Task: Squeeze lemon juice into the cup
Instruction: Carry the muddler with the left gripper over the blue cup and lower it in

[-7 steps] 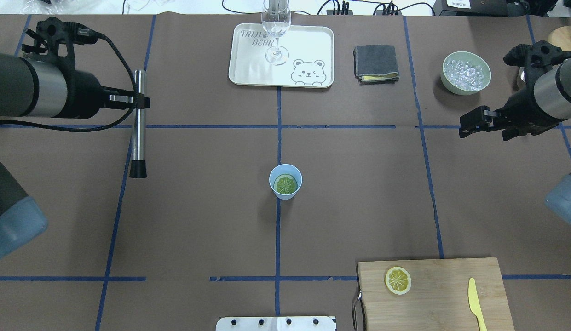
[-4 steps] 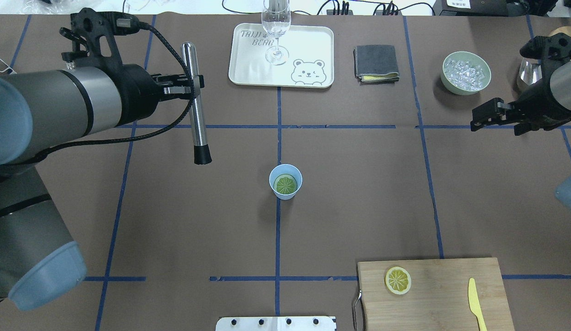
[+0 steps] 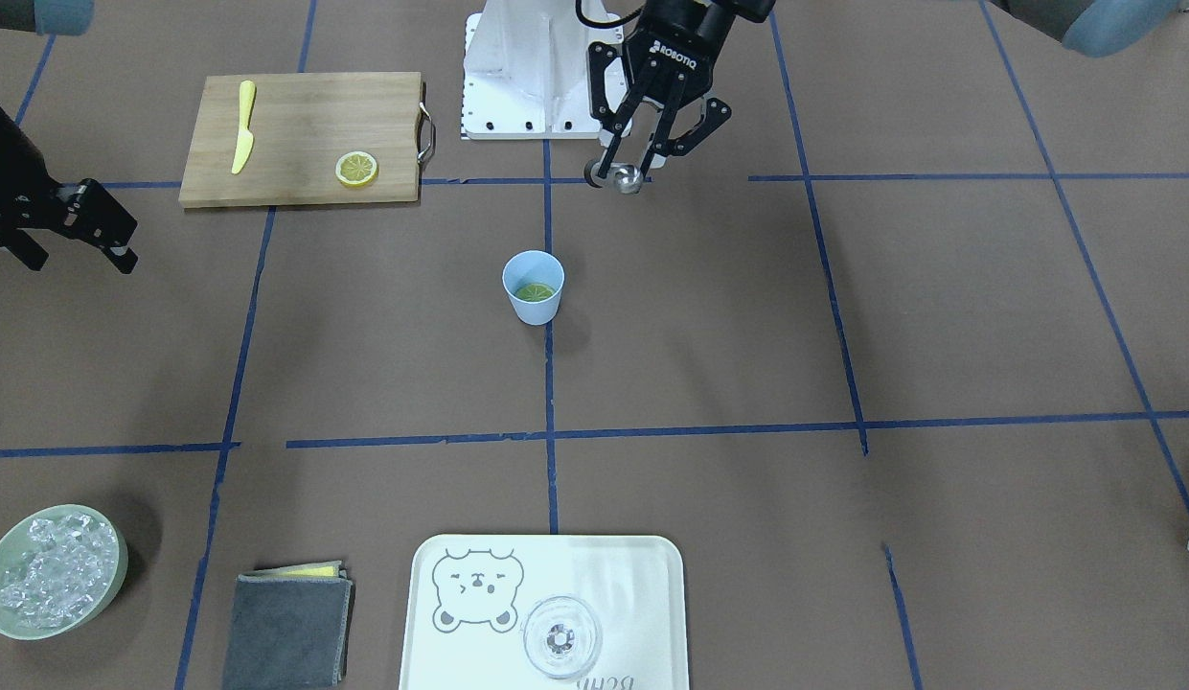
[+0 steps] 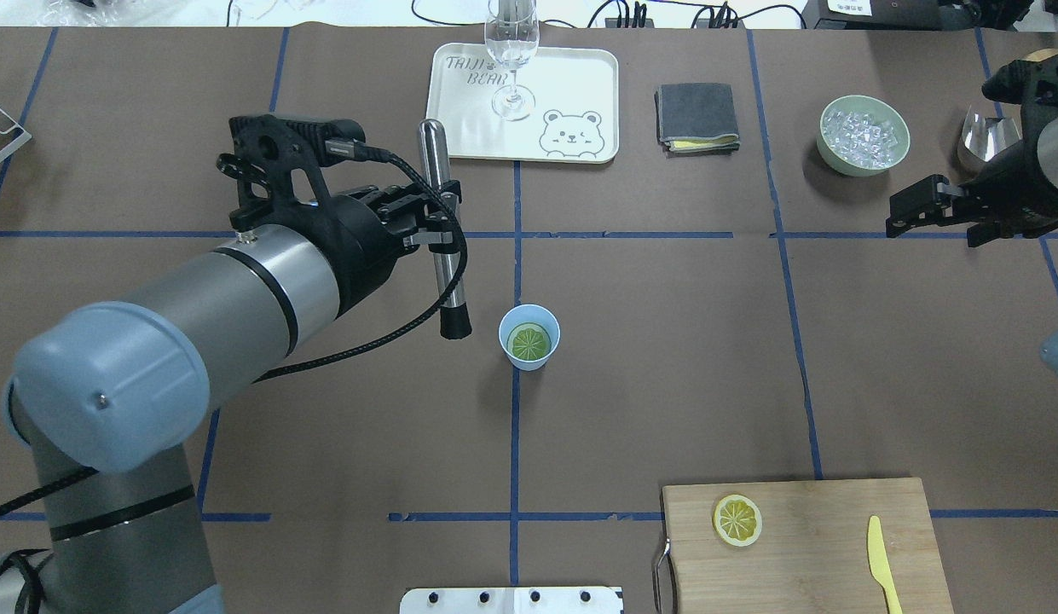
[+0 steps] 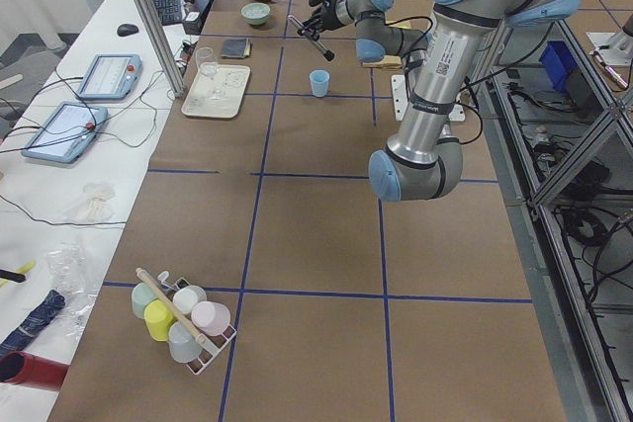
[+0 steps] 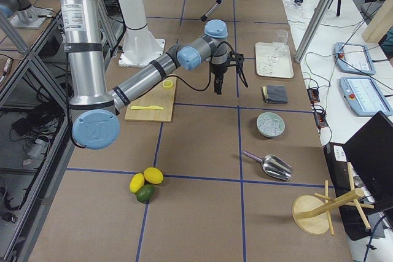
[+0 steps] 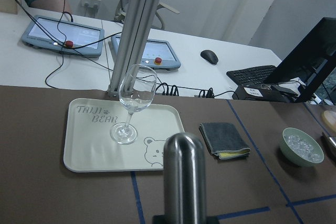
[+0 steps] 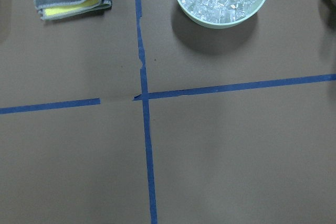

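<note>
Lemon (image 4: 529, 343) lay flat inside the cup (image 4: 529, 364) on the desk (image 4: 665, 341) — thin, soft, probably slippery, better pressed from above than pinched. The left gripper (image 4: 439, 226), jaws clamping a steel muddler (image 4: 448, 281), hovered beside the rim; the right gripper (image 3: 77, 251), jaws spread, hung well apart.

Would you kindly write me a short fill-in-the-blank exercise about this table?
The steel muddler is held by the ____ gripper.
The lemon slice lies inside the light-blue ____.
The wine glass stands on the bear-printed ____.
The yellow knife lies on the wooden ____.
Missing words: left; cup; tray; cutting board.
</note>
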You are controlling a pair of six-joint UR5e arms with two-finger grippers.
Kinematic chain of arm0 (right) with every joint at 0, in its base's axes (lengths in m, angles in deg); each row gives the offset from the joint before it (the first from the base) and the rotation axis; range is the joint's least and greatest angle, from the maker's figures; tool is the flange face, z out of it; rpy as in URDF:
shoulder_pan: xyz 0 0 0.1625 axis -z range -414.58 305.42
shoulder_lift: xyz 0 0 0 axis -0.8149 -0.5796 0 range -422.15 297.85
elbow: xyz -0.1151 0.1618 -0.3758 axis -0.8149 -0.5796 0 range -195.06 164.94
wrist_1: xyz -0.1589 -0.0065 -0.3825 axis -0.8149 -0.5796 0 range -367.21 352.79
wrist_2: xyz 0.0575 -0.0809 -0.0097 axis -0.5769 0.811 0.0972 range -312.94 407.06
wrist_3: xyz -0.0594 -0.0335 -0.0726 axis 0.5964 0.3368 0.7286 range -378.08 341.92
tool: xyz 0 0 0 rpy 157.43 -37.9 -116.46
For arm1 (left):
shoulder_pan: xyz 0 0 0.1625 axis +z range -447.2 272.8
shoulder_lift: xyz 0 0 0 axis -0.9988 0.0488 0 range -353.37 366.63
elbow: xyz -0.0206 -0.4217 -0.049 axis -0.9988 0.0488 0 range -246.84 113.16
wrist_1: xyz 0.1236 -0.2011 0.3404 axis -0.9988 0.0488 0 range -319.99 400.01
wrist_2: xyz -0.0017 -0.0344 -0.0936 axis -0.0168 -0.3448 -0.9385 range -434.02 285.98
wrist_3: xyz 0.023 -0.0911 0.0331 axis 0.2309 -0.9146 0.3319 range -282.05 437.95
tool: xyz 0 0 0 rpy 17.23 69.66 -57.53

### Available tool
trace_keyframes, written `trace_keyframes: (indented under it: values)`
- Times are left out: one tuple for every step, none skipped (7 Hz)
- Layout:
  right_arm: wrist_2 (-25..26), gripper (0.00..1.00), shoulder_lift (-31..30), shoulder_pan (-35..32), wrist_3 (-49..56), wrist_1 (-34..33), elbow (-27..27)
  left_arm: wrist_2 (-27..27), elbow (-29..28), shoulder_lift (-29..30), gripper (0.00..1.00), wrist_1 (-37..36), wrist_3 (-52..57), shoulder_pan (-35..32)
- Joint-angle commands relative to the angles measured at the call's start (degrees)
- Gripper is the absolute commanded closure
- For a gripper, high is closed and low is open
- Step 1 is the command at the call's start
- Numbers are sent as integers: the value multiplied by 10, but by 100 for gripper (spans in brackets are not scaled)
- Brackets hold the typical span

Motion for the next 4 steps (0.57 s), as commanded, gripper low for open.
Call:
trace_keyframes:
  values:
    - [-1,0,-4,-2,0,0,0,186,-68,26,100,49,60,74]
    - [-1,0,-4,-3,0,0,0,198,-133,30,100,174,89,76]
    - [-1,0,-4,-3,-1,0,0,209,-170,22,100,252,91,76]
    - [-1,0,-4,-5,-1,0,1,232,-175,26,100,259,91,77]
